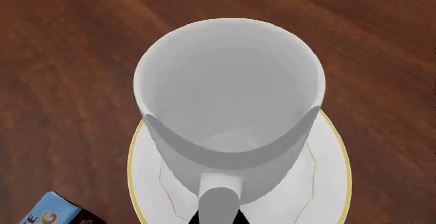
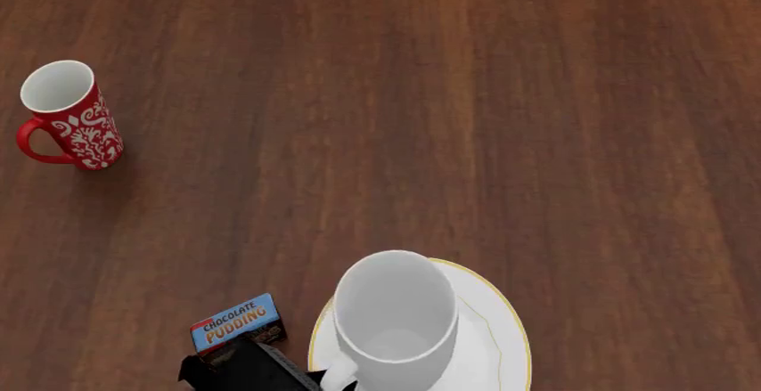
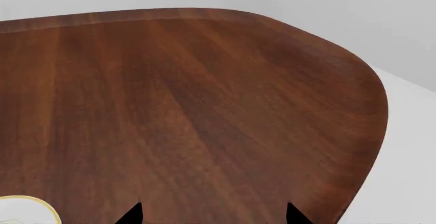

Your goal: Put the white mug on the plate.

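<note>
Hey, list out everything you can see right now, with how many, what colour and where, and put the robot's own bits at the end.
white mug: one, plain white, upright over the plate, near edge of the head view
plate: one, white with a thin gold rim, under the white mug
red mug: one, red with white patterns, upright, far left, apart from the rest
pudding box: one, blue with a Chocolate Pudding label, just left of the plate
table: one, dark brown wood, under everything
left claw: one, black, at the white mug's handle
right claw: one, only two dark tips showing, over bare table
</note>
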`<state>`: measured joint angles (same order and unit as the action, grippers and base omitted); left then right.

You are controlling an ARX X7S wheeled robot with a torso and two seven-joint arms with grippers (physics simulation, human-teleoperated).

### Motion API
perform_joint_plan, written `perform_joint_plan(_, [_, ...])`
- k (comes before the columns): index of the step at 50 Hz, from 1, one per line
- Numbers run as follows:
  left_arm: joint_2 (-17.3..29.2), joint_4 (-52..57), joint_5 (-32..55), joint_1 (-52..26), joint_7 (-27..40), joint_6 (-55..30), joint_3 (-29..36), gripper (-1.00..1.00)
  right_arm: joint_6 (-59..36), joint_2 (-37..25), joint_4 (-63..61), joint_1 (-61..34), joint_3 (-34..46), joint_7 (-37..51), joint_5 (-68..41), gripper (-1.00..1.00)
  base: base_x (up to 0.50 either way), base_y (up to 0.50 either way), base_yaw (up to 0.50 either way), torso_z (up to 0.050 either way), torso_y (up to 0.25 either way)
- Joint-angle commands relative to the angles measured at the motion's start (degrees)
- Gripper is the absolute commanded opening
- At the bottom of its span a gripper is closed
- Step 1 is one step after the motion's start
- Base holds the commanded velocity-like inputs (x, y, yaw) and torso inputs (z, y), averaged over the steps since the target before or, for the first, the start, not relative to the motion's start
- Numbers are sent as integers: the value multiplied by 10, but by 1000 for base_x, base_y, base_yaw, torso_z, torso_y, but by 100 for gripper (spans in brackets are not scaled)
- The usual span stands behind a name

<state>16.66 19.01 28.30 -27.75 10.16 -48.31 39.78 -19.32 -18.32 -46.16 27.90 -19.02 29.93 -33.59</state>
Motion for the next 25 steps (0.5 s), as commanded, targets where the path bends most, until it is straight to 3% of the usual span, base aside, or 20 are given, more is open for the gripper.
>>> perform_joint_plan(1, [-6,-13,0,-6,-1,6,6,-100,8,2,8,3,1,-5,-1,100,0,0,0,0,0])
perform_joint_plan(24, [-9,-39,-1,-6,-9,23,13,-100,15,3,20,3,7,-6,-1,100,0,0,0,0,0])
perform_joint_plan(25, [-9,-41,-2,-6,-9,25,15,-100,73,22,56,27,5,-43,17,100,0,0,0,0,0])
